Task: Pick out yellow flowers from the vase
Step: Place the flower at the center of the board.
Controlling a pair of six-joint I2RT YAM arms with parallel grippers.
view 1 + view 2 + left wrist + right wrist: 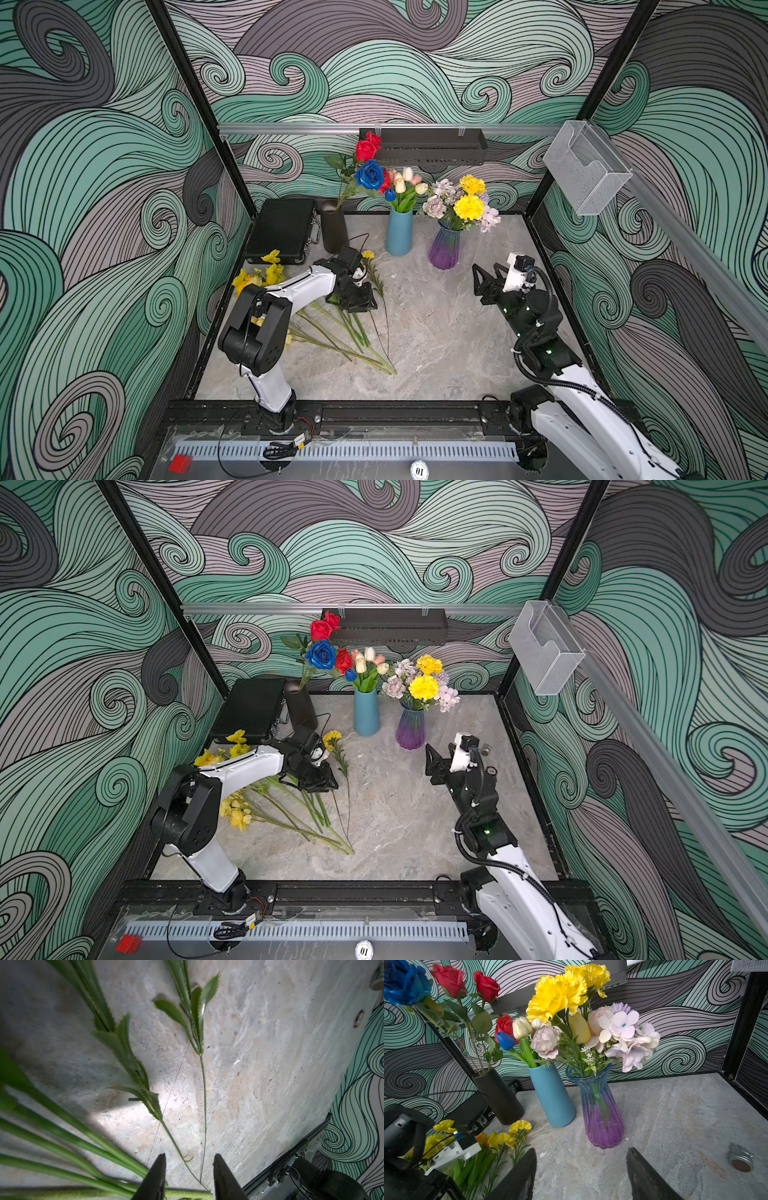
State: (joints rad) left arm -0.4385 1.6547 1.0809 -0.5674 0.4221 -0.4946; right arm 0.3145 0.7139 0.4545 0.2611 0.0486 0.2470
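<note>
- The left gripper [189,1155] hangs low over the table [436,332] with its jaws parted and nothing pinched; a thin stem [204,1105] runs loose through the gap and a thicker one lies flat beneath
- The yellow flowers [272,274] already picked out lie fanned at about 9 o'clock on the table, with their heads toward the black case [282,226] and their stems crossing toward 6 o'clock
- To finish this release well, I would spread the jaws wider and then lift straight up, so neither finger snags the thin stem and drags the fan
- Two yellow carnations [469,206] stand in the purple vase [444,249] at about 1 o'clock, and the right wrist view also shows a yellow tulip [579,1027] there; all are packed among the pink and lilac blooms [625,1028]
- The right gripper [581,1149] is released and empty, and faces that vase from about 3 o'clock
- Its grasp should probably land on a carnation stem just under the head, then pull along the stem; the glass vase looks easy to tip, and neighbouring blooms may ride out with it
</note>
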